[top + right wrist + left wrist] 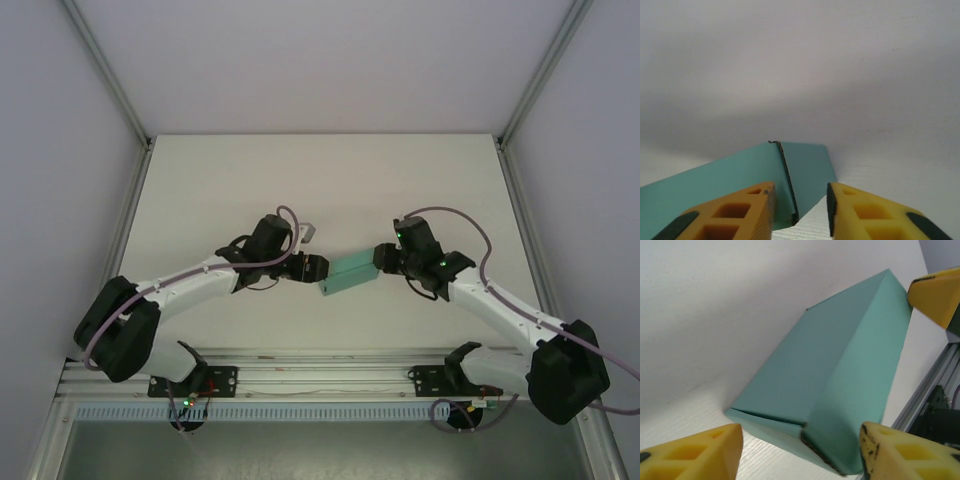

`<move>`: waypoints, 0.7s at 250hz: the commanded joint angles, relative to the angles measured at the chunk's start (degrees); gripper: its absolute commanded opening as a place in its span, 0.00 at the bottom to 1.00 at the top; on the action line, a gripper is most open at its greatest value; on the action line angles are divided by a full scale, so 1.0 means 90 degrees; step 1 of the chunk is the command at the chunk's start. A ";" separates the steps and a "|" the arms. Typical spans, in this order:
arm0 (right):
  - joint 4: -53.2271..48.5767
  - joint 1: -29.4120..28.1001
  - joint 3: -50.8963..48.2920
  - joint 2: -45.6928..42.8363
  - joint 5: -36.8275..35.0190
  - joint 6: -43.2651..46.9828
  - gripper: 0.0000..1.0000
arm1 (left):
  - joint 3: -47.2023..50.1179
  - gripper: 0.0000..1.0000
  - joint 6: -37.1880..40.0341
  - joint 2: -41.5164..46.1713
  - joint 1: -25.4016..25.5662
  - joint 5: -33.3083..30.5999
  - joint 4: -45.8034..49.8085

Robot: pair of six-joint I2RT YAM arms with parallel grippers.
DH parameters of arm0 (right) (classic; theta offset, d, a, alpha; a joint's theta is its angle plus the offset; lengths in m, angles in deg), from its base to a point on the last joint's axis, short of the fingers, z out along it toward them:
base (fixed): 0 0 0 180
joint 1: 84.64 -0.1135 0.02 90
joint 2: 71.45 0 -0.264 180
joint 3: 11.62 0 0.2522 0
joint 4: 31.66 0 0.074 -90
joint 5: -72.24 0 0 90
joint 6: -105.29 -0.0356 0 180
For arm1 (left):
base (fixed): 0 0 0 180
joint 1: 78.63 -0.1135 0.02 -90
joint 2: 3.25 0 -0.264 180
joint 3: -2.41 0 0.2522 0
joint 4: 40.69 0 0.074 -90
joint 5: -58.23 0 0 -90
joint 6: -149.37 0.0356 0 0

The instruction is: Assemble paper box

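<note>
box: paper box (pixel 350 272) folded up, closed shape, held above the table (pixel 320 180) about mid-surface, a bit toward the near edge, long axis running between the two grippers
left gripper (pixel 801 440): jaws spread wide, fingertips either side of the box's near end
right gripper (pixel 801 192): clamped on the opposite end, box edge between narrow-set fingers
</note>
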 commanded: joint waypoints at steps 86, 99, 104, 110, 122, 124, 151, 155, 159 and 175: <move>-0.1005 0.0122 -0.0014 0.0583 0.0530 -0.0155 0.17 | 0.0106 0.34 -0.0150 -0.0697 0.0005 0.0121 0.0067; -0.1202 0.0192 0.0001 0.0703 0.0723 -0.0102 0.15 | 0.0140 0.30 -0.0189 -0.0708 -0.0013 0.0091 0.0062; -0.1224 0.0213 -0.0017 0.0744 0.0798 -0.0110 0.15 | 0.0166 0.29 -0.0190 -0.0693 -0.0015 0.0089 0.0062; -0.1250 0.0236 -0.0037 0.0779 0.0869 -0.0118 0.14 | 0.0179 0.29 -0.0192 -0.0714 -0.0023 0.0095 0.0053; -0.1218 0.0264 -0.0104 0.0836 0.1000 -0.0137 0.12 | 0.0229 0.26 -0.0217 -0.0735 -0.0025 0.0035 0.0043; -0.1209 0.0270 -0.0115 0.0848 0.1004 -0.0152 0.12 | 0.0234 0.25 -0.0224 -0.0737 -0.0025 0.0029 0.0043; -0.1010 0.0282 -0.0289 0.0967 0.1076 -0.0282 0.06 | 0.0311 0.17 -0.0238 -0.0823 -0.0025 -0.0105 0.0048; -0.0973 0.0290 -0.0320 0.0977 0.1093 -0.0310 0.05 | 0.0323 0.16 -0.0250 -0.0842 -0.0025 -0.0110 0.0031; -0.0910 0.0291 -0.0357 0.0979 0.1104 -0.0337 0.04 | 0.0353 0.15 -0.0264 -0.0852 -0.0025 -0.0115 0.0014; -0.0688 0.0284 -0.0503 0.0948 0.1113 -0.0454 0.00 | 0.0429 0.12 -0.0302 -0.0896 -0.0026 -0.0166 -0.0036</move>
